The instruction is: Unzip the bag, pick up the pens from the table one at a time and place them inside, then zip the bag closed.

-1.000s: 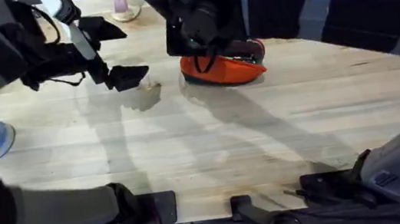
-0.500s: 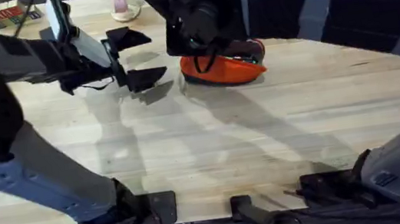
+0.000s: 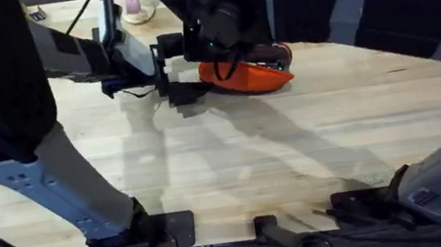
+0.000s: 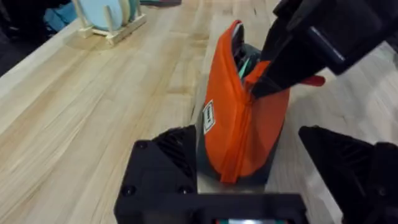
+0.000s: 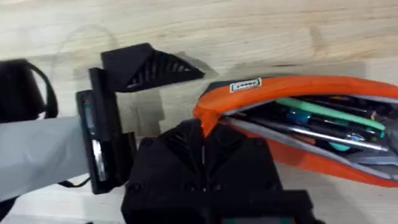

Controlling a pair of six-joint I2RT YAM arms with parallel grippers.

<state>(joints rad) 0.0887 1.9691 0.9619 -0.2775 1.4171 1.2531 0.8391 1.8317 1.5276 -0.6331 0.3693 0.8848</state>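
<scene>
1. At the far middle of the surface (image 3: 234,164), the orange pencil pouch (image 3: 246,76) lies on its navy band, and we have brought our left pincer (image 3: 171,69) in from the left over the last second until it sits right at the pouch's left end.
2. That left pincer is spread wide: in the left wrist view one finger sits just beside the pouch's end (image 4: 239,118) and the other stands apart on its other side, so the end lies between them, not yet clamped.
3. Our right pincer (image 5: 204,138) has not moved in that time; it is pinching the orange fabric at the zipper's end, holding the mouth up.
4. In the right wrist view the mouth gapes, and slim pens (image 5: 323,127), some dark and some with teal parts, lie inside the pouch.
5. We see no loose pens on the surface in the overhead view, so we judge the loading done and the closing step at hand.
6. We expect the left pincer to steady the end while the zipper is drawn shut; the red pull (image 4: 313,79) shows beyond the right pincer.
</scene>
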